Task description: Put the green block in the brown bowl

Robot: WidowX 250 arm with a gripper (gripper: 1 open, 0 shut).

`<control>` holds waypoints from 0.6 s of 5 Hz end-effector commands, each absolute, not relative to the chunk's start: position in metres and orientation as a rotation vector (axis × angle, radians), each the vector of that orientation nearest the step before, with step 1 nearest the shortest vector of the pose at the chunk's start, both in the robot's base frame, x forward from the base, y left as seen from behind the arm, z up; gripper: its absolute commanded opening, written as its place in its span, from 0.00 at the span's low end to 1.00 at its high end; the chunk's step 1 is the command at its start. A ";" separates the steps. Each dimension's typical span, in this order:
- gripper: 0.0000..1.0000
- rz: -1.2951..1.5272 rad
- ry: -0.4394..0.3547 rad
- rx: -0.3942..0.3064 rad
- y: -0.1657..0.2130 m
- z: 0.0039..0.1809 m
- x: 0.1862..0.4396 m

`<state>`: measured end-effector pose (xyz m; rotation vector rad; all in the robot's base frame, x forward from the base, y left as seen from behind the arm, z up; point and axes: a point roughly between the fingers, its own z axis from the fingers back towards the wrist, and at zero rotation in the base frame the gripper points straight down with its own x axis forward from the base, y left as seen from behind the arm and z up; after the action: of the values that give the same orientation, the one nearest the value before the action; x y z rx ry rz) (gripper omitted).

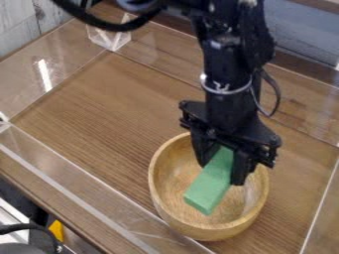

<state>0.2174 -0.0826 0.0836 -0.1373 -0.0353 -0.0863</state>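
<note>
The brown bowl (161, 169) stands on the wooden table at the lower right, a wide round wooden bowl with a thick rim. My gripper (224, 169) points straight down over the bowl's middle, its black fingers (203, 151) shut on the green block (209, 187). The block hangs tilted, with its upper end between the fingers. Its lower end reaches down inside the bowl. I cannot tell whether that end touches the bowl's floor.
Clear acrylic walls (79, 189) fence the wooden table (119, 109) along the front and left. A small clear plastic stand (109, 30) sits at the back left corner. The black arm (228, 50) rises behind the bowl.
</note>
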 end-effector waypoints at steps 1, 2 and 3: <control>0.00 -0.087 -0.083 -0.155 -0.093 0.102 0.223; 0.00 -0.082 -0.090 -0.164 -0.100 0.112 0.224; 0.00 -0.135 -0.088 -0.167 -0.104 0.102 0.229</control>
<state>0.2231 -0.0997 0.0913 -0.1542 -0.0428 -0.1247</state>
